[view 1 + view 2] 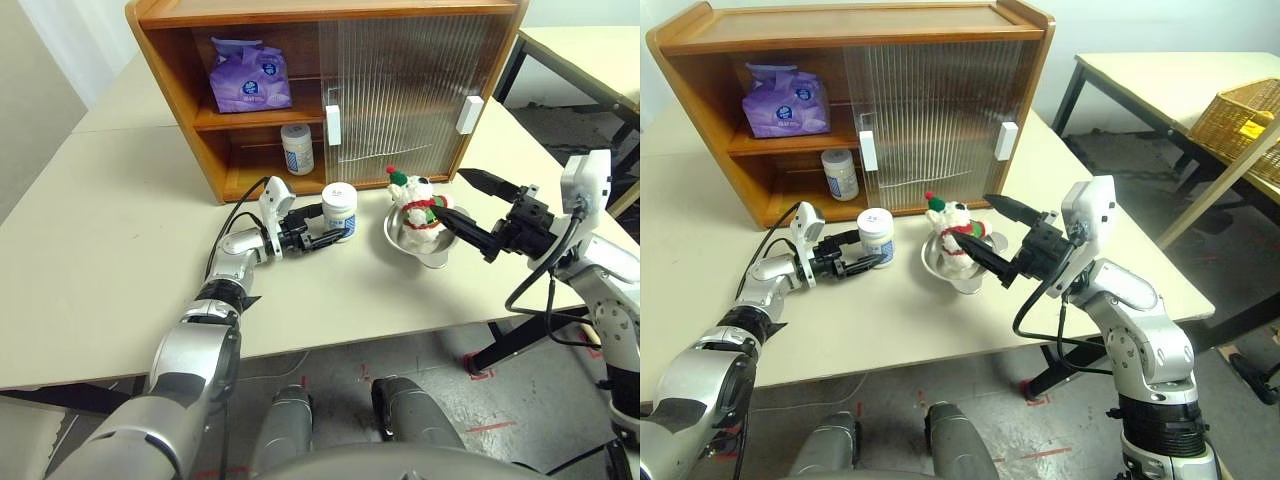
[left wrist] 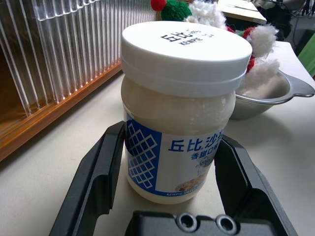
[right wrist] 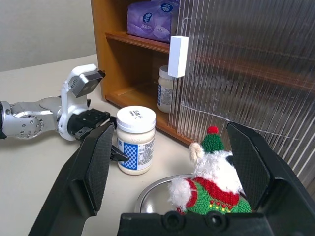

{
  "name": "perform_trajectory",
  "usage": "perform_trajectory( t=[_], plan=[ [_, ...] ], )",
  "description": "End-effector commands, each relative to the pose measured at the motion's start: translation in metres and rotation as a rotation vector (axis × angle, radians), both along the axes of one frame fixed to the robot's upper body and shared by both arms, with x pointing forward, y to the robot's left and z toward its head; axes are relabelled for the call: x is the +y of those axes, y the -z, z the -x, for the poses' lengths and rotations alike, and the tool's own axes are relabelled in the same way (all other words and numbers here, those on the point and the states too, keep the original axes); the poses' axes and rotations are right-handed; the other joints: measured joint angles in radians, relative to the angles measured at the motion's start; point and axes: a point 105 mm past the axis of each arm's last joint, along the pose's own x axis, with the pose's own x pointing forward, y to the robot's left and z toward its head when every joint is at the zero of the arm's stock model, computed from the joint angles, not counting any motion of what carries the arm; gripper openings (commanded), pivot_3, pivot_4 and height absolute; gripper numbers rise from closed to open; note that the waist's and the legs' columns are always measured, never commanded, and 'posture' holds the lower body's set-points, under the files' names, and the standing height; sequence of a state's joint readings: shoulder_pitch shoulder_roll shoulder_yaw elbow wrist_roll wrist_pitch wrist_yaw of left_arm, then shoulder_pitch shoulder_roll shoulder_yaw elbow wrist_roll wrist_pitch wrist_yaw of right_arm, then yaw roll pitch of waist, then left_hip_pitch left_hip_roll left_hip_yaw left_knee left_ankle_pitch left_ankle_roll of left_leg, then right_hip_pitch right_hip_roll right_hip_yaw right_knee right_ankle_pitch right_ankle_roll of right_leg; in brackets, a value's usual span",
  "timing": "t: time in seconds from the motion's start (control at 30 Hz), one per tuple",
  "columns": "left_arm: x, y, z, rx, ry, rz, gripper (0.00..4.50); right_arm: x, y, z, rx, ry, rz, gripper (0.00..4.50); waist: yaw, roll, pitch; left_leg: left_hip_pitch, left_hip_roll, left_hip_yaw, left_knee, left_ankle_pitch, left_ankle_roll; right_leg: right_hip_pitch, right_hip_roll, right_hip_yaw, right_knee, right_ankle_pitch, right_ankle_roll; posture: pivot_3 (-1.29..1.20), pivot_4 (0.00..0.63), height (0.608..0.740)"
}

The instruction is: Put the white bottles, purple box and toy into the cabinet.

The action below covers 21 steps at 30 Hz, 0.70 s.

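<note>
Left gripper (image 1: 328, 232) fingers either side of a white bottle (image 1: 339, 210) on the table (image 1: 90, 260) before the cabinet (image 1: 330, 90); can't tell if clamped or just close. Right gripper (image 1: 470, 205) wide apart, holding nothing, fingers flanking the toy (image 1: 418, 205) sitting in a steel bowl (image 1: 400, 238). Second bottle (image 1: 297, 149) on lower shelf, purple box (image 1: 248, 76) on upper shelf
</note>
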<state>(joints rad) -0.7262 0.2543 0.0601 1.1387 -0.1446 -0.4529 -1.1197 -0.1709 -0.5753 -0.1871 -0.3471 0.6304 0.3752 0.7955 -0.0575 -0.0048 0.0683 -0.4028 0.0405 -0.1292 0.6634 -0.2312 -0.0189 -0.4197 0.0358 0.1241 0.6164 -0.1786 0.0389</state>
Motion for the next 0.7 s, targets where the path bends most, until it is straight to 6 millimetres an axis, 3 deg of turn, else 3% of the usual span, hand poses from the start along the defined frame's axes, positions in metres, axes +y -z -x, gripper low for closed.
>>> perform_trajectory(
  t=[0.03, 0.5, 0.7],
  plan=[
    [0.010, -0.007, -0.006, -0.014, -0.058, 0.030, 3.07, -0.002, -0.003, 0.001, -0.008, -0.003, 0.004, 4.50, 0.000, 0.000, 0.000, 0.000, 0.000, 0.000, 0.000, 0.000, 0.000, 0.000, 0.000, 0.000, 0.000, 0.000, 0.000, -0.14, 0.064, 0.740],
    [0.046, -0.038, -0.025, -0.072, -0.271, 0.120, 3.07, -0.002, 0.000, 0.000, -0.003, -0.011, 0.001, 4.50, 0.005, 0.000, 0.000, -0.003, -0.001, 0.000, 0.000, 0.000, 0.000, -0.001, 0.000, 0.000, -0.002, -0.001, 0.001, -0.12, 0.070, 0.740],
    [0.059, -0.043, -0.030, -0.091, -0.383, 0.110, 3.07, -0.003, 0.002, -0.001, -0.002, -0.011, -0.005, 4.50, 0.005, 0.000, 0.000, -0.002, -0.001, 0.001, 0.000, 0.000, 0.000, -0.001, 0.001, -0.001, -0.001, 0.000, 0.001, -0.11, 0.068, 0.740]
  ],
)
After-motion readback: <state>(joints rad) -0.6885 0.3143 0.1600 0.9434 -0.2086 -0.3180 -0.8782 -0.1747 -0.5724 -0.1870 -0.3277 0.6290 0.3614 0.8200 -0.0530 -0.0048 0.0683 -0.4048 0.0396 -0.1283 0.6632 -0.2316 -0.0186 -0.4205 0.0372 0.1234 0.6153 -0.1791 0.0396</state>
